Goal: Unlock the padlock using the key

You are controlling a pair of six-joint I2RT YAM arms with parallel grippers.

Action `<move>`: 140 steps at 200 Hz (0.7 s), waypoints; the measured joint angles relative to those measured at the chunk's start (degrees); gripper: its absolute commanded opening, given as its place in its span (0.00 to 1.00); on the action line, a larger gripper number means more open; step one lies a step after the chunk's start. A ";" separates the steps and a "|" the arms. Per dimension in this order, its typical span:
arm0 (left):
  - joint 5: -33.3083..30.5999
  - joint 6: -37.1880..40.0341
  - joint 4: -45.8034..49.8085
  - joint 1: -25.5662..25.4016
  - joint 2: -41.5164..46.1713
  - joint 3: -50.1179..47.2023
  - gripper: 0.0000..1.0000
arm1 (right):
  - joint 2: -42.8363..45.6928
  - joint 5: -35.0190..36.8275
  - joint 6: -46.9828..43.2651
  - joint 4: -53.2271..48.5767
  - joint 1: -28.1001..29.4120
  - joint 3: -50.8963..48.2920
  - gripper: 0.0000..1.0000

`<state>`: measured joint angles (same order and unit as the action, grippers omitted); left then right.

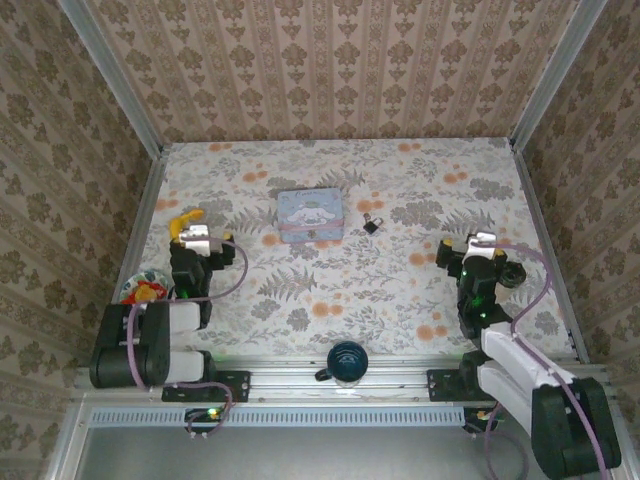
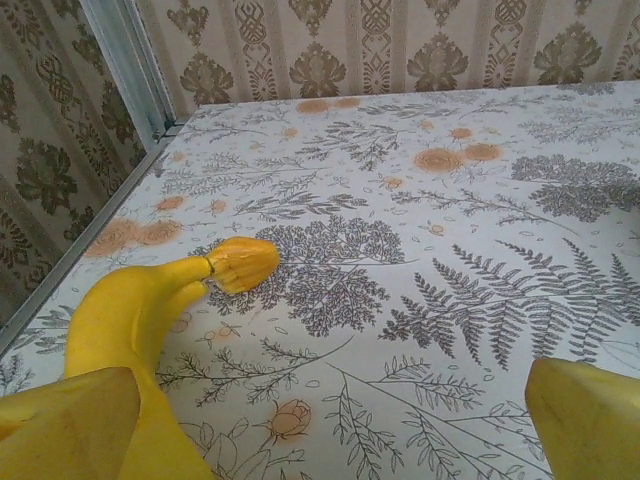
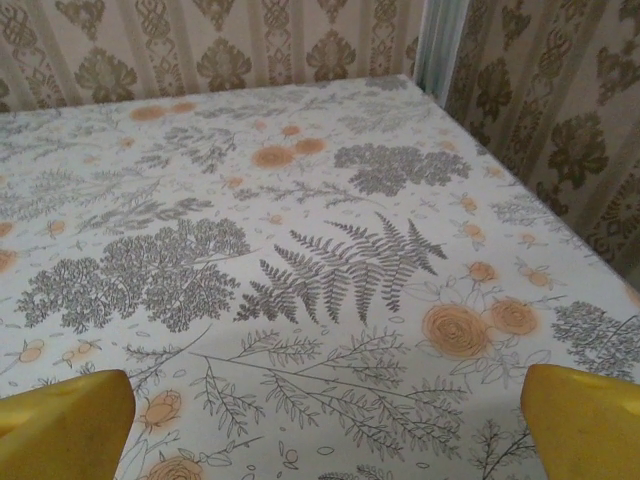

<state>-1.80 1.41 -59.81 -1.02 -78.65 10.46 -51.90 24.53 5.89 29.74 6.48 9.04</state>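
Observation:
The padlock (image 1: pixel 372 226), tiny and dark with a thin loop, lies on the flowered tablecloth just right of a pale blue cartoon tin (image 1: pixel 311 215). A small pale speck touches its far side; it is too small to tell whether this is the key. My left gripper (image 1: pixel 205 238) stands open at the left, far from the padlock, its yellow fingers (image 2: pixel 62 425) wide apart over bare cloth. My right gripper (image 1: pixel 476 244) stands open to the right of the padlock. Nothing lies between its yellow fingers (image 3: pixel 585 420).
A yellow banana (image 2: pixel 140 300) lies right beside my left gripper's left finger, at the table's left edge (image 1: pixel 184 222). A patterned bowl with red and yellow things in it sits by the left arm. A dark teal cup (image 1: pixel 347 362) stands at the near edge, between the arm bases.

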 measured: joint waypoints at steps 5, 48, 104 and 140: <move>0.55 0.07 -1.25 0.28 -1.44 -0.02 1.00 | -1.01 -0.55 -0.15 0.81 -0.11 0.11 1.00; 5.84 0.46 -7.89 2.64 -11.47 1.25 1.00 | -10.60 -4.28 -1.25 6.95 -1.05 1.05 1.00; 9.40 0.59 1.49 3.30 -11.13 11.23 1.00 | -20.33 -8.87 -2.69 13.75 -3.06 6.10 1.00; 9.33 0.59 4.50 3.26 -11.13 11.21 1.00 | -27.50 -12.07 -1.38 19.93 -6.03 7.32 1.00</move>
<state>7.53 2.00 -55.31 2.24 -89.78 21.67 -79.40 12.47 4.51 49.67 0.45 16.36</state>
